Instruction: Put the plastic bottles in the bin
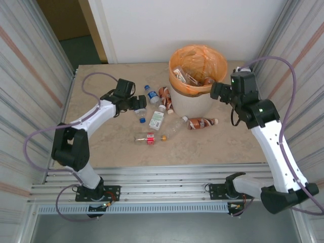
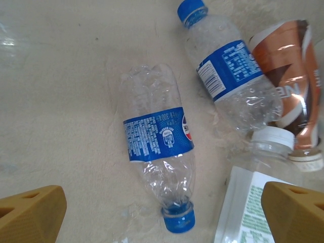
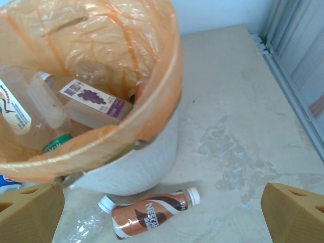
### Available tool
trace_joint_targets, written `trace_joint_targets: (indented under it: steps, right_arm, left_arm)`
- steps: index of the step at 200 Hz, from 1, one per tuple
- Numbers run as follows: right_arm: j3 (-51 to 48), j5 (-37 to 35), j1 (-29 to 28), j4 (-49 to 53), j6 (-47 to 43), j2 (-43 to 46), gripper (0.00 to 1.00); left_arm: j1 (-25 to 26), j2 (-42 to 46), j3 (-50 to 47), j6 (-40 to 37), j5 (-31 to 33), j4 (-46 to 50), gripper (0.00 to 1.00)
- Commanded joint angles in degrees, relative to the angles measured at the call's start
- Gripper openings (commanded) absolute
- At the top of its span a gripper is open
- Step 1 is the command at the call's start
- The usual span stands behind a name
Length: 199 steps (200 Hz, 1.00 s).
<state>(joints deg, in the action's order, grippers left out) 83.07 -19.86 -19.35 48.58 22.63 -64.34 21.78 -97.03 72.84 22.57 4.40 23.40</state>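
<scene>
My left fingers (image 2: 30, 212) spread wide over a blue-labelled bottle (image 2: 159, 134); right fingers (image 3: 30, 212) gape (empty, seemingly) beside the bin (image 3: 131, 167).

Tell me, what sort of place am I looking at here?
Most likely a robotics test cell, not a home: two robot arms bolted to an aluminium rail at the edge of the table, ribbed metal panels on both sides, and plastic bottles strewn beside a bin.
</scene>
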Motion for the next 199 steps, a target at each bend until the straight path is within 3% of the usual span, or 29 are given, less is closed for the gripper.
trace_joint_targets:
  steps: [1, 73, 199]
  right_arm:
    - [-2.14, -4.06, 0.55, -2.05, 2.81, 3.05, 0.98]
    - [-5.45, -4.50, 0.83, -2.74, 3.65, 5.54, 0.98]
    - [-5.75, -2.76, 0.91, -4.54, 3.56, 5.32, 0.98]
  left_arm:
    - [-0.51, -4.03, 3.76, -0.86, -0.50, 3.49, 0.99]
    - [-0.85, -16.20, 12.65, -1.73, -0.80, 6.98, 0.97]
    - [-1.74, -27.19, 21.12, -2.17, -0.12, 10.69, 0.90]
